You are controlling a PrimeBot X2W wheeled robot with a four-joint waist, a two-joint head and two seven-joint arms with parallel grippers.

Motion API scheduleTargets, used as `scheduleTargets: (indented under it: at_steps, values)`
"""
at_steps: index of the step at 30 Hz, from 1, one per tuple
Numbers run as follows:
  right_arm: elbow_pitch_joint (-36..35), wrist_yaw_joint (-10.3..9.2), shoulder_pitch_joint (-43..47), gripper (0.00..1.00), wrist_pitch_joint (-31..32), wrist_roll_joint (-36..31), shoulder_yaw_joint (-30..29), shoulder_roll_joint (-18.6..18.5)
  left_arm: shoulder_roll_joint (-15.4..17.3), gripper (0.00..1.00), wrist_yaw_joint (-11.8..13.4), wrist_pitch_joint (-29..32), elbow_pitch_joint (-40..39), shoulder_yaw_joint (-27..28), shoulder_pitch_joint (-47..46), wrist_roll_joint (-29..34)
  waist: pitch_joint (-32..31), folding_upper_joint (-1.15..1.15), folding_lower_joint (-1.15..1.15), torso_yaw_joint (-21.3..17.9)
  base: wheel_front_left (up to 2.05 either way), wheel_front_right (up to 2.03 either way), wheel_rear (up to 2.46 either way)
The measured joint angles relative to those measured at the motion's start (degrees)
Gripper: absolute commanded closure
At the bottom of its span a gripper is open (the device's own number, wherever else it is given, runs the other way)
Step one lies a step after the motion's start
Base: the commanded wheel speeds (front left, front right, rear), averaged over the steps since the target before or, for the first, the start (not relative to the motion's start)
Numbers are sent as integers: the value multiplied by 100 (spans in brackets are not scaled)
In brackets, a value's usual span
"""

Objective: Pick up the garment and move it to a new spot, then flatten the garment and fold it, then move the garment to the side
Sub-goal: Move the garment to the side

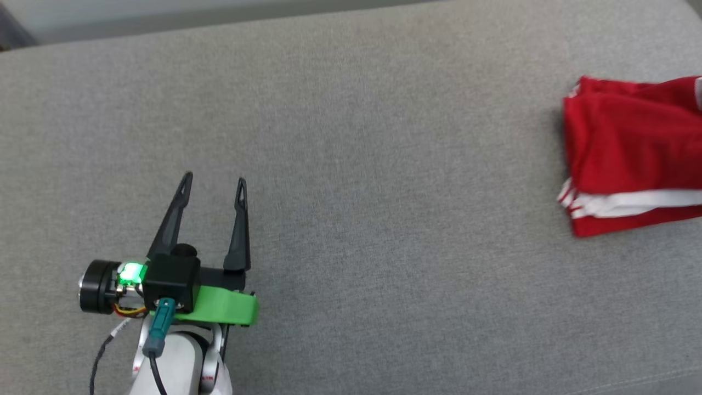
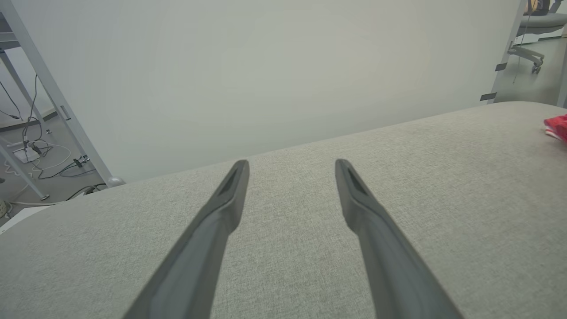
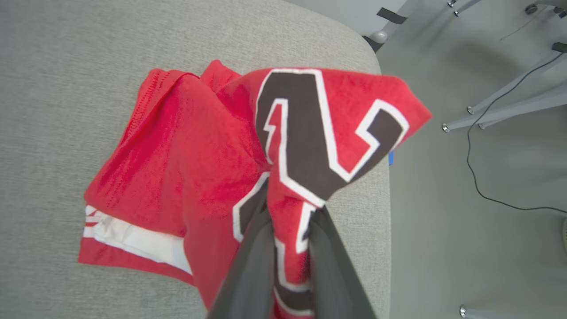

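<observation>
Right gripper [image 3: 290, 212] is nearly closed on a bunched fold of the red garment [image 3: 177, 155], which lies by the grey cushion's [image 1: 384, 164] rounded corner, while the left gripper [image 1: 214, 179] hovers spread wide and empty, well apart.

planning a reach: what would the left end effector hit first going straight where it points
Way looks free: the left end effector points across grey cushion toward the pale wall panel beyond its far edge; depth unclear. The red T-shirt lies well aside.
</observation>
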Motion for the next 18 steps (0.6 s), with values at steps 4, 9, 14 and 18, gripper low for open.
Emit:
scheduleTargets:
  at_steps: [4, 9, 14, 18]
  values:
    - [979, 1, -564, 100, -113, -247, -226, -75, 68, 0, 49, 0, -287, 9, -255, 45, 606, 0, 1, 4, 0, 0, 0]
    - [1716, 0, -962, 100, -227, -564, -536, -60, 103, 0, 91, 1, -449, -1, -415, 81, 1068, 0, 1, 39, 0, 0, 0]
    - [2271, 0, -1219, 100, -426, -812, -751, 8, 149, 0, 121, 1, -467, -11, -524, 81, 1392, 0, 1, 99, 0, 0, 0]
    - [2586, 0, -1304, 0, -732, -965, -909, 250, 162, 0, 149, 1, -454, -34, -532, 81, 1429, 0, 1, 164, 0, 0, 0]
